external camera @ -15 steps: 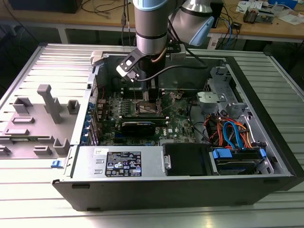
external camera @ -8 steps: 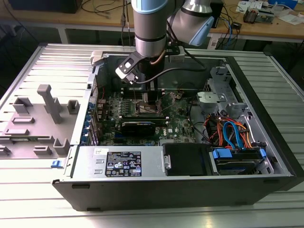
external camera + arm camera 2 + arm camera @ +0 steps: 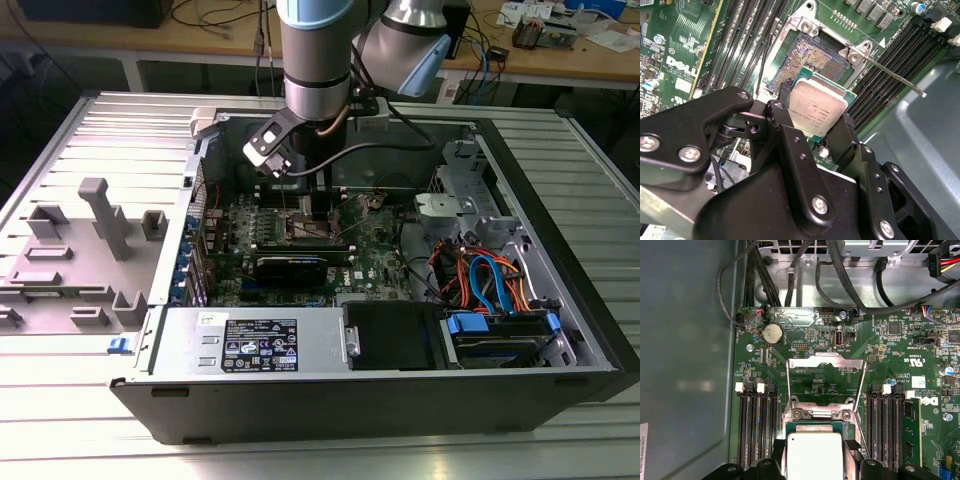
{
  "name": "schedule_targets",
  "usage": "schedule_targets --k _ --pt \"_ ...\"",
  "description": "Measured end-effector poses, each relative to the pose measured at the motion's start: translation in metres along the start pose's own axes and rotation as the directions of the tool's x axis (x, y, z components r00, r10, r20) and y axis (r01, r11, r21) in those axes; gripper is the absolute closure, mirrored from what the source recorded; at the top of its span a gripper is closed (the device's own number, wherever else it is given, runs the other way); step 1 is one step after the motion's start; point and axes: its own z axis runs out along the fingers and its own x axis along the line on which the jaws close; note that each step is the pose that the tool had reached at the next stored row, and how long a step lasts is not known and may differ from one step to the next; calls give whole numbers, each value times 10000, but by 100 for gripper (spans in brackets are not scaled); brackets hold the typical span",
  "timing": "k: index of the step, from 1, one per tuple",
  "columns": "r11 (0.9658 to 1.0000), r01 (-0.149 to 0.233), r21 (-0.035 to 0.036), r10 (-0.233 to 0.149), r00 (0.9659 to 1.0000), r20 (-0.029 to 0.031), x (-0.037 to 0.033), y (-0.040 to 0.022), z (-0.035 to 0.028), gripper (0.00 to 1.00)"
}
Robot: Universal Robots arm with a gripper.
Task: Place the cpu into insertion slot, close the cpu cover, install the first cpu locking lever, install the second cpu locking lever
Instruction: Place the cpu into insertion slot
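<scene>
In the second wrist view my gripper (image 3: 816, 116) is shut on the cpu (image 3: 821, 106), its black fingers (image 3: 786, 120) pressing two opposite edges of the chip. The silver-topped cpu hangs tilted just above the near edge of the insertion slot (image 3: 814, 56), whose pin field lies bare. The cpu cover (image 3: 826, 361) stands swung up at the far side of the socket in the first wrist view, beyond the cpu (image 3: 812, 455). One locking lever (image 3: 892, 77) sticks out free beside the socket, another thin lever (image 3: 765, 60) on the other side. In the exterior view the gripper (image 3: 318, 205) reaches down into the case.
Black memory slots (image 3: 757, 430) flank the socket on both sides, with a coin cell (image 3: 772, 333) and cables behind. The open computer case (image 3: 560, 300) also holds a graphics card (image 3: 290, 268), a power supply (image 3: 250, 345) and drive cables (image 3: 490, 280). A grey fixture (image 3: 100, 215) stands at the exterior view's left.
</scene>
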Motion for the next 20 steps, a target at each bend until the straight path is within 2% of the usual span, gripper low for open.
schedule_targets --k 4,6,8,20 --pt "10000 -15 -4 15 10000 2 6 -2 13 46" --pt "10000 -19 -42 19 10000 3 6 -26 49 46" --pt "10000 -17 -49 17 10000 5 5 -36 70 46" --pt "10000 -18 -42 18 10000 4 5 -36 72 46"
